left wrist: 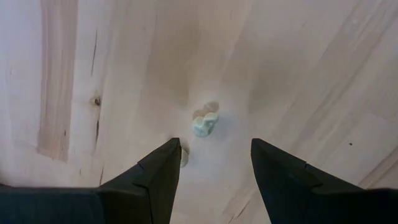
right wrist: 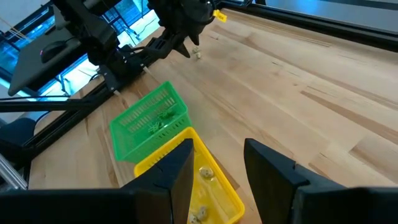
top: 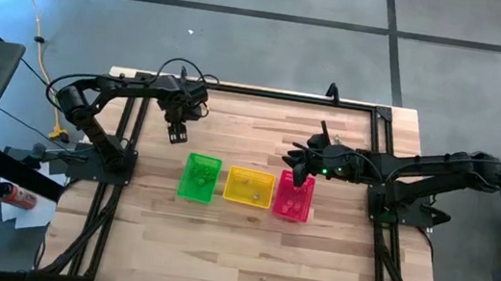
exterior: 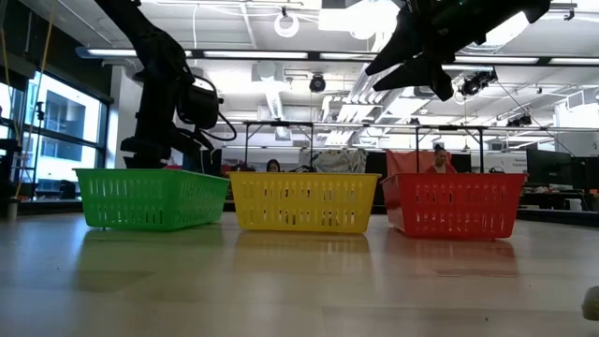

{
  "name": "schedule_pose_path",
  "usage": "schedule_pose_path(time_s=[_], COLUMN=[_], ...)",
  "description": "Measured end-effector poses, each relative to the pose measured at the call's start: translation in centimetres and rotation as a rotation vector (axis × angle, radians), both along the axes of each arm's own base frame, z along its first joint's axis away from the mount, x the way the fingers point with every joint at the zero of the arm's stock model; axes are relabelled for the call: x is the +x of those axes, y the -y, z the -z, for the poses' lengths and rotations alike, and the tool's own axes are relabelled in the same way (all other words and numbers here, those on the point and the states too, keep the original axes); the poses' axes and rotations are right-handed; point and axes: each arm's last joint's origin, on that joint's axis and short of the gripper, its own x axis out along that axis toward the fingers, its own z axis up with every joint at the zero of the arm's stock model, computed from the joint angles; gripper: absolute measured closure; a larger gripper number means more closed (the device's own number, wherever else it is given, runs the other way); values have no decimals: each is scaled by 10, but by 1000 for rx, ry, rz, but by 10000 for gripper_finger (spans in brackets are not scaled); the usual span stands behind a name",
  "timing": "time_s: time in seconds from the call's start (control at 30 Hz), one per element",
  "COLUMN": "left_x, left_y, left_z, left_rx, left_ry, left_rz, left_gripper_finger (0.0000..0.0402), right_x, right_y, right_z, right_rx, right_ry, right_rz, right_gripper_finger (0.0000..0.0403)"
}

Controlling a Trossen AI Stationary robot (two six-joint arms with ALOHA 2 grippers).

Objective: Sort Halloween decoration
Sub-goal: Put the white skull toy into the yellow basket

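A pale trinket (left wrist: 205, 122) of the Halloween decoration lies on the bare wood beyond the green basket (top: 199, 177). My left gripper (left wrist: 214, 152) points straight down just above it, open, with the trinket a little ahead of the gap between its fingertips. A second small pale bit (left wrist: 184, 155) peeks out beside one fingertip. In the high view the left gripper (top: 177, 135) stands at the far side of the green basket. My right gripper (top: 298, 178) hovers open over the pink basket (top: 293, 202), and the right wrist view (right wrist: 214, 155) shows nothing between its fingers.
Green, yellow (top: 248, 187) and pink baskets stand side by side in a row at mid-table. Green trinkets (right wrist: 155, 124) lie in the green basket and pale ones (right wrist: 204, 173) in the yellow one. A black frame rail (top: 266, 92) runs along the table's far edge. Bare wood lies on the near side.
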Motion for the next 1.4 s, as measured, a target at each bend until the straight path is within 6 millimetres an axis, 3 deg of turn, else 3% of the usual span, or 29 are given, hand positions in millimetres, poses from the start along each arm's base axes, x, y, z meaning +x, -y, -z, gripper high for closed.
schedule_pose_path(time_s=[0.53, 0.97, 1.4], left_x=[0, 7, 7], left_y=[0, -10, -13], left_z=[0, 27, 29], left_rx=[-6, 25, -14], left_ry=[-7, -83, -48], left_rz=[0, -13, 18], left_gripper_finger=[216, 216, 222], right_x=[1, 1, 1], right_y=[0, 0, 0], right_z=[1, 1, 0], right_rx=[-8, 14, 36], right_ry=[-3, 4, 12], right_rz=[15, 26, 39], right_gripper_finger=[265, 265, 265])
